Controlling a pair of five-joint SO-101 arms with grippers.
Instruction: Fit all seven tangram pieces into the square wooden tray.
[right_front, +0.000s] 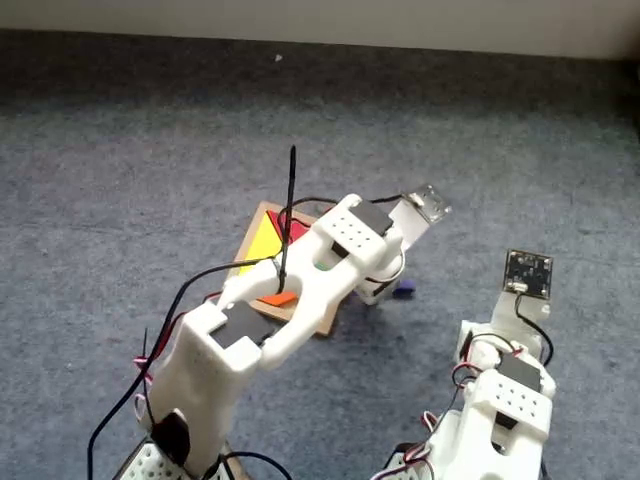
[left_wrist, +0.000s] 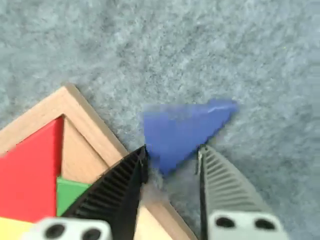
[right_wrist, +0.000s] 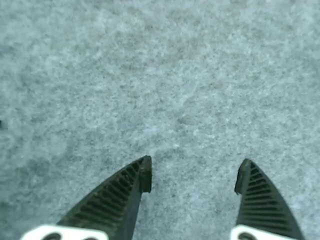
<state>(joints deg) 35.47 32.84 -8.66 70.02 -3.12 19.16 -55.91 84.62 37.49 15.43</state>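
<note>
The blue triangle (left_wrist: 180, 132) is seen lying on the grey carpet (right_wrist: 150, 75), just beside one outer corner of the square wooden tray (left_wrist: 85, 120). Red (left_wrist: 30, 170), green (left_wrist: 70, 195) and yellow (left_wrist: 12, 227) pieces are already seated inside the tray. One corner of the triangle is straddled by the left gripper (left_wrist: 171, 155), which is held partly apart, a fingertip close at either edge; a firm grip cannot be confirmed. The right gripper (right_wrist: 194, 175) is spread wide over bare carpet, with nothing held.
</note>
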